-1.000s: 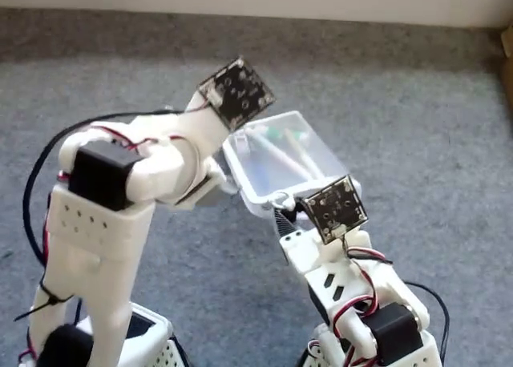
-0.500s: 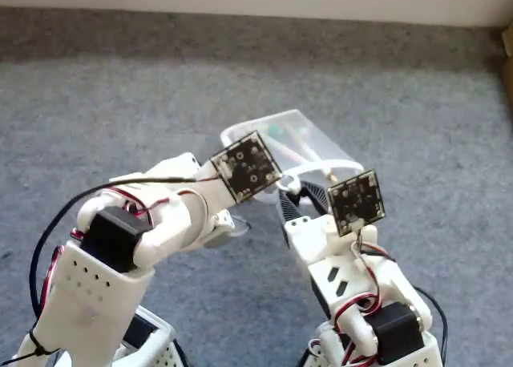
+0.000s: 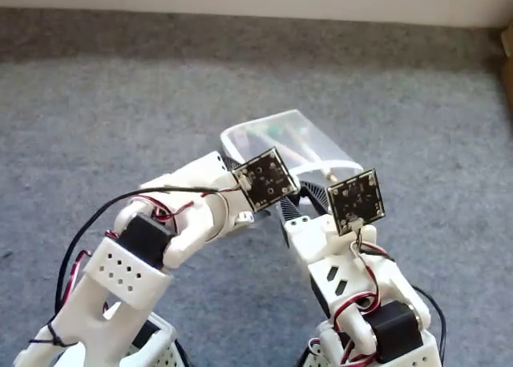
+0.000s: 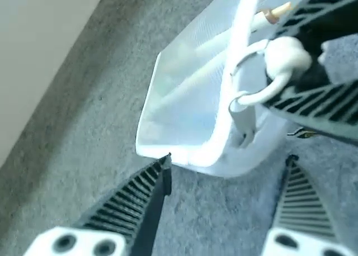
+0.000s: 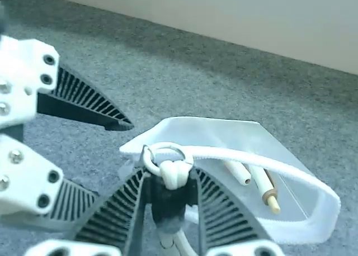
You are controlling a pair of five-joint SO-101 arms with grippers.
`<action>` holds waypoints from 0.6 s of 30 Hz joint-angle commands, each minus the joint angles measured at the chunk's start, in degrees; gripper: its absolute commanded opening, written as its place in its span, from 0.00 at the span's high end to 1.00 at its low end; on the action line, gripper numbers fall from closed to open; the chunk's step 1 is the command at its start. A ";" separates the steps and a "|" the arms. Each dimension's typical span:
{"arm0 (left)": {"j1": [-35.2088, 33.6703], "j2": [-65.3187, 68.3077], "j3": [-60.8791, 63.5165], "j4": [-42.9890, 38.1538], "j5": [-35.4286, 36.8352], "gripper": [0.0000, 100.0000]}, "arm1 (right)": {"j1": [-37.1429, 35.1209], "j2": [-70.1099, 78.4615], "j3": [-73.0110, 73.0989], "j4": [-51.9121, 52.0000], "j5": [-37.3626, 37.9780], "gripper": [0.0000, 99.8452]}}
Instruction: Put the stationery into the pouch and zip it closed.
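Left tool (image 4: pixel 229 162) sits at the near end of the translucent pouch (image 4: pixel 179 105), its fingers spread wide apart and holding nothing. The pouch lies on the grey carpeted bench (image 3: pixel 120 102), its mouth open along the white zip, with pens (image 5: pixel 246 175) inside. Right tool (image 5: pixel 168 183), just beside the left one, is clamped on the white zip pull (image 5: pixel 168 169).
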 commanded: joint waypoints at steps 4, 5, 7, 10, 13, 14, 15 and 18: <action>3.03 -1.10 4.18 -9.23 -0.70 0.72 | 1.01 -1.01 -1.27 -1.63 -0.44 1.00; 3.03 -1.10 4.79 -10.29 -0.70 0.73 | 1.01 -1.01 -1.27 -1.63 -0.35 1.00; 3.03 -1.36 6.02 -12.40 -0.79 0.77 | 1.10 -1.01 -1.19 -1.63 -0.18 1.00; 3.03 -1.54 6.90 -14.42 -0.79 0.83 | 1.36 -1.01 -1.19 -1.63 -0.09 1.00; 3.12 -1.54 6.90 -14.42 -0.70 0.89 | 1.36 -1.01 -1.27 -1.63 -0.09 1.00; 3.12 -1.54 6.90 -14.51 -0.70 0.92 | 1.45 -1.01 -1.27 -1.71 -0.09 1.00; 3.12 -1.54 6.90 -14.51 -0.70 0.94 | 1.45 -1.01 -1.27 -1.80 -0.09 1.00; 3.12 -1.54 6.90 -14.33 -0.62 1.00 | 1.80 -1.01 -1.27 -2.07 0.00 1.00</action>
